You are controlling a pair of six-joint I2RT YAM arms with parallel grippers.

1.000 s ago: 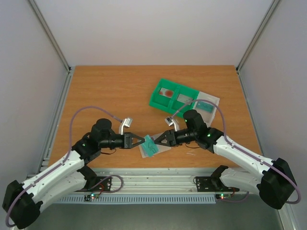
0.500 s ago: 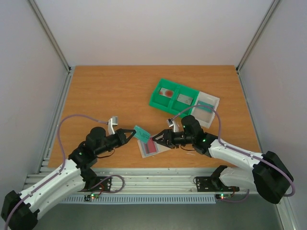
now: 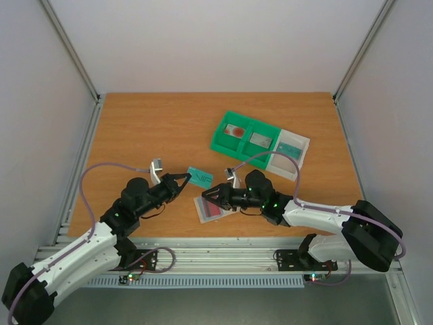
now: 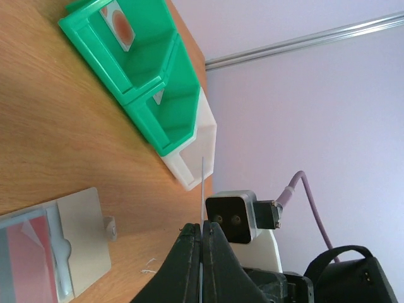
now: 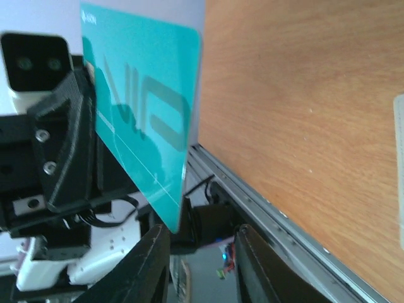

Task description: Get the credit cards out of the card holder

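The card holder (image 3: 203, 212) lies open on the table near the front edge, with a dark red credit card (image 3: 214, 208) showing in it. My left gripper (image 3: 183, 180) is shut on a teal credit card (image 3: 200, 177) and holds it in the air, just back-left of the holder. In the left wrist view the card (image 4: 202, 183) shows edge-on between my shut fingers, with the holder (image 4: 82, 230) below left. My right gripper (image 3: 208, 194) is open and empty at the holder's far edge. In the right wrist view (image 5: 199, 268) it faces the teal card (image 5: 145, 113).
A green two-compartment tray (image 3: 222, 144) with a card in each compartment stands at the back right, also in the left wrist view (image 4: 145, 113). A white tray (image 3: 302, 141) holding a teal card stands against its right side. The table's front rail (image 5: 265, 208) is close by.
My left gripper has drawn the teal card out of the holder and moved it back and left, uncovering the dark red card. My right gripper has moved left, to the holder's far edge.
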